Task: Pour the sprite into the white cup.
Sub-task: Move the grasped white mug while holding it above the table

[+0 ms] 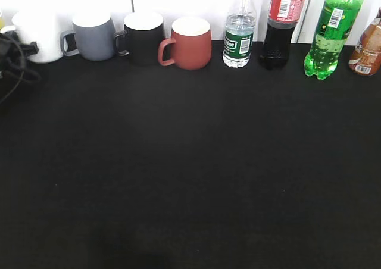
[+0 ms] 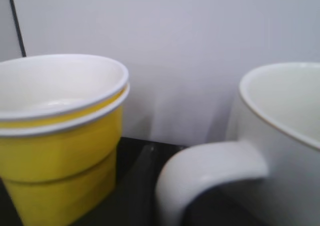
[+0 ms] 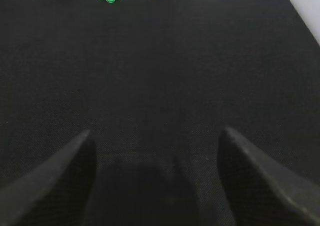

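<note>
**Green bottle and white mug at opposite ends of the back row**

Black cloth covered the table (image 1: pixel 190 180), and the vessels were ranged along its far edge against a pale wall. The sprite (image 1: pixel 330 34) was stood upright near the right end, between a dark cola bottle (image 1: pixel 281 28) and a brown bottle (image 1: pixel 368 46). The white cup (image 1: pixel 37 37) was placed at the far left, beside a grey mug (image 1: pixel 94 37); in the left wrist view its handle (image 2: pixel 210 173) was seen at close range, next to a yellow cup (image 2: pixel 60 136). The left gripper, at the far left edge of the high view, was nearly closed on the white cup's handle. The right gripper (image 3: pixel 155 181) was held wide open and empty above bare cloth, well apart from the bottles. Only the cup had been grasped. The handle was judged best held squarely and the cup lifted straight, so that the yellow cup just beside it would not be knocked.
</note>
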You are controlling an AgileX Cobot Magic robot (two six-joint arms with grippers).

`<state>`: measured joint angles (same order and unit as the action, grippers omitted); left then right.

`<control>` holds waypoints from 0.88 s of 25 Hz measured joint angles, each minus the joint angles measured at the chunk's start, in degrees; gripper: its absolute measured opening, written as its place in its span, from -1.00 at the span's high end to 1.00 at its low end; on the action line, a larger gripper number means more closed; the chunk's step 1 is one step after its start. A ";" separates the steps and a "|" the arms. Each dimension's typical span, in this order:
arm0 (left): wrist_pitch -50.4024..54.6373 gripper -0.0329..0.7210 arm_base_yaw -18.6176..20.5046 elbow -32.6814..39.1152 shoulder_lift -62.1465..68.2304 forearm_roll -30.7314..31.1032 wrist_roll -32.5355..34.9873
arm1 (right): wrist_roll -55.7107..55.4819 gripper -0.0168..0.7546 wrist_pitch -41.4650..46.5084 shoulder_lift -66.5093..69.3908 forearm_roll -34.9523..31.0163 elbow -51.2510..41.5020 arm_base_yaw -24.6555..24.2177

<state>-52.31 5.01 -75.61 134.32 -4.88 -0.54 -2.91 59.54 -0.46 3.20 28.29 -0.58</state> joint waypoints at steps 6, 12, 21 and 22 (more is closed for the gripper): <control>-2.85 0.76 0.00 14.49 -12.72 -0.37 0.54 | -0.05 -0.51 0.00 0.00 0.00 0.00 0.00; -2.79 0.76 -1.06 39.39 -41.19 7.46 0.54 | -0.01 -0.51 0.00 0.00 -2.16 0.00 0.00; 6.70 0.76 -21.74 44.81 -55.31 10.27 0.54 | -0.01 -0.42 -51.70 29.08 -1.89 -5.12 0.00; 6.70 0.76 -23.72 44.81 -55.31 10.32 0.54 | -0.01 -0.42 -57.40 35.88 -1.84 -5.17 0.00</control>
<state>-45.61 -18.70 -30.80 79.01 5.45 0.00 -2.92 2.14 35.42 1.35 23.13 -0.58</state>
